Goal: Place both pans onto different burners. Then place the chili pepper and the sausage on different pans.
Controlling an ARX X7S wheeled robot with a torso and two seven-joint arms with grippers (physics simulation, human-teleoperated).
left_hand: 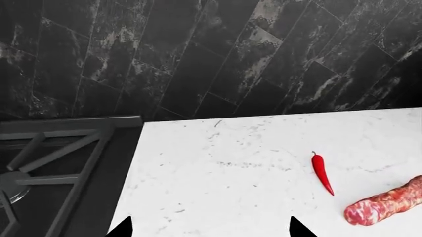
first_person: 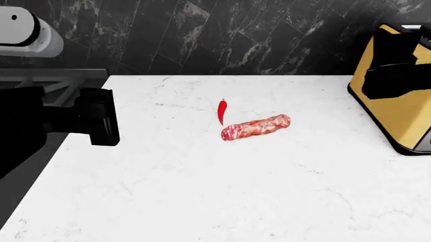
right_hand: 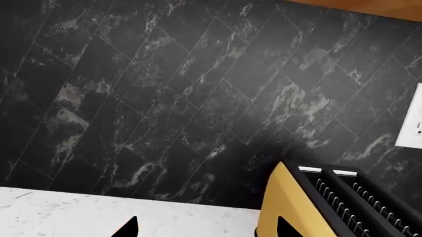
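No pan was seen in any view, so nothing could be judged about the pan placement; the burners [left_hand: 13, 185] were only partly visible, as a grate at the counter's edge in the left wrist view.

The chili pepper [first_person: 221, 111] and the sausage [first_person: 255, 127] were lying loose on the white countertop [first_person: 202, 191], the pepper's lower tip just beside the sausage's left end; contact could not be judged. Neither was held.

The left gripper [left_hand: 209, 228] was parked over the counter near the stove edge, likely staged between stove and food. Only two dark fingertips [left_hand: 122, 228] were shown, spread well apart with bare counter between them: open, empty. The right gripper [right_hand: 204, 228] was held off to the side by the yellow toaster [right_hand: 310, 207], aimed at the tiled wall; its tips were likewise spread, nothing between them.

View differences:
- head view: both food items together, both arms, toaster; no burner detail.
- left wrist: grate and burner, pepper and sausage lying apart.
- right wrist: toaster slots and a wall outlet [right_hand: 412, 118]; no task object.
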